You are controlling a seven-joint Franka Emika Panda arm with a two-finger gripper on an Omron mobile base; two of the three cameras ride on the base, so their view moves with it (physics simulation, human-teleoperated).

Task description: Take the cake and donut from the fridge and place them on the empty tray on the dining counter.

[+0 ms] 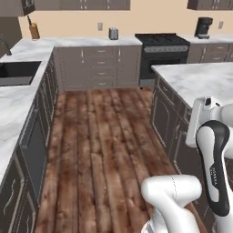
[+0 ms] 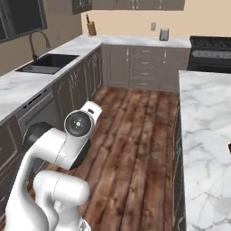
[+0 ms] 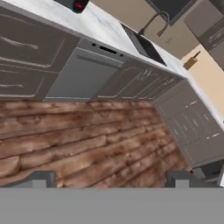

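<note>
Brown wood floor (image 1: 100, 150) runs down the middle of the kitchen, the biggest thing here. On one side of it is the dining counter (image 2: 205, 135), a white-grey marble tabletop. On the other side is the long wall tabletop (image 2: 31, 92) with the black sink (image 2: 47, 63) set in it. The black stove (image 1: 161, 52) stands at the far wall.

The fridge, the cake, the donut and the blue tray are not in these pictures, so I cannot say where they sit.

The pincer (image 3: 111, 179) hangs over the floor with its two tips far apart, holding nothing.

I think both treats are light and soft. The cake has frosting that will squash and smear, so pinch it gently on its flat sides, low down. The donut glaze may be slippery; take it softly across the ring.
</note>
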